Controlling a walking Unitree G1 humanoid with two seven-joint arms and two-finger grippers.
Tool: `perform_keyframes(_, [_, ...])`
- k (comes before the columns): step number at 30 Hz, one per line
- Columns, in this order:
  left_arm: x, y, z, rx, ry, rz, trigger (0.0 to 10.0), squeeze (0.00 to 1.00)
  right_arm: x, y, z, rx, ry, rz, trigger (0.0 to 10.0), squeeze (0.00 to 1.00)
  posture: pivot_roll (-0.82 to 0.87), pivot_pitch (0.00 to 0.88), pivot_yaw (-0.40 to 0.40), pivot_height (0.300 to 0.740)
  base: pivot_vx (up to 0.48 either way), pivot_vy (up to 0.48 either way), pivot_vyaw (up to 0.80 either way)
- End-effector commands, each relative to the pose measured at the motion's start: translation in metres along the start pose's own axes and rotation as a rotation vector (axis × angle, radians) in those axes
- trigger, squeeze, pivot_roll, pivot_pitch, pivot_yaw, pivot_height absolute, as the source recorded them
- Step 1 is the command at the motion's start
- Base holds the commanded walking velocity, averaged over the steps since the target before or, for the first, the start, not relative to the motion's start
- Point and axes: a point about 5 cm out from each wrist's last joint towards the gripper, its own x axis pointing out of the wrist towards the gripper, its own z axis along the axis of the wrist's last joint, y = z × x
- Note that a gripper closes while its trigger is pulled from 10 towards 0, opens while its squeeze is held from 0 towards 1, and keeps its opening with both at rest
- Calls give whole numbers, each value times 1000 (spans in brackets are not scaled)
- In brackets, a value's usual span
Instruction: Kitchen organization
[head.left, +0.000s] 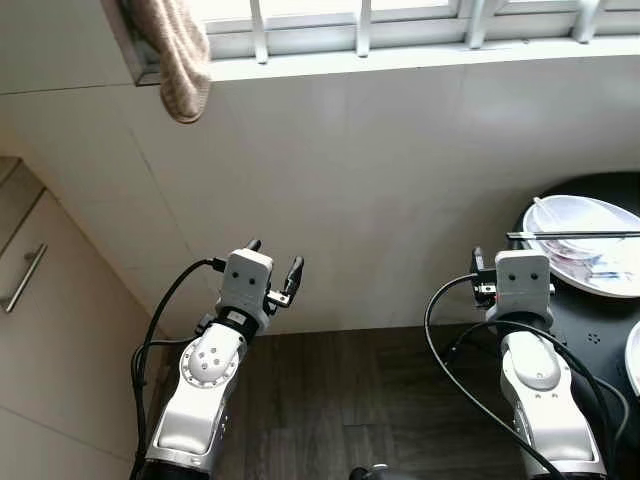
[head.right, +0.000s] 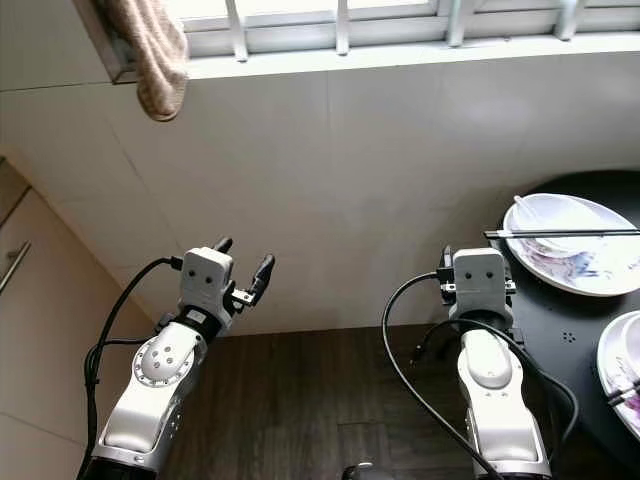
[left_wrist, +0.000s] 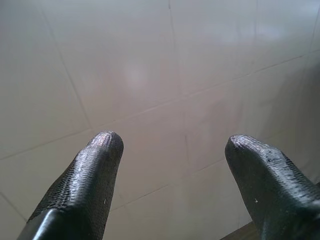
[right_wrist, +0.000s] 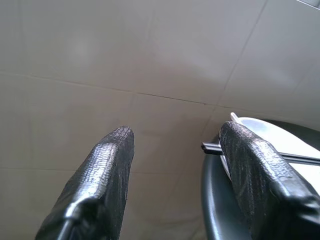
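A white plate (head.left: 585, 245) lies on a round black table (head.left: 590, 330) at the right, with a white spoon in it and dark chopsticks (head.left: 570, 235) laid across it. At the table's near right edge sits a second white dish (head.right: 625, 365). My right gripper (right_wrist: 175, 140) is open and empty, held up just left of the table. Past one finger the right wrist view catches the plate's rim (right_wrist: 260, 127) and the chopstick tips (right_wrist: 212, 148). Raised before the white tiled wall, my left gripper (head.left: 275, 258) is open and holds nothing.
The tiled wall (head.left: 380, 180) stands close ahead, with a barred window above it. A beige towel (head.left: 175, 55) hangs from the sill at the upper left. A cabinet with a metal handle (head.left: 25, 278) is on the left. Dark wood floor (head.left: 330, 400) lies below.
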Motion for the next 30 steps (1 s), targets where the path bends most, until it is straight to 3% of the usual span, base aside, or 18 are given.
perform_keyframes(1, [-1, 1, -1, -2, 3, 0, 10000, 0, 0, 0, 2, -16, -15, 4, 10000, 0, -126, 39, 32, 740, 0, 0, 0])
perform_keyframes(9, [-1, 1, -1, -8, 0, 1, 10000, 0, 1, 0, 2, -19, -14, 5, 10000, 0, -129, 38, 32, 740, -289, 0, 0])
perform_keyframes(30, [0, 1, -1, -15, 0, -1, 10000, 0, 0, 0, 1, -21, -11, 8, 10000, 0, -125, 35, 31, 740, 0, 0, 0])
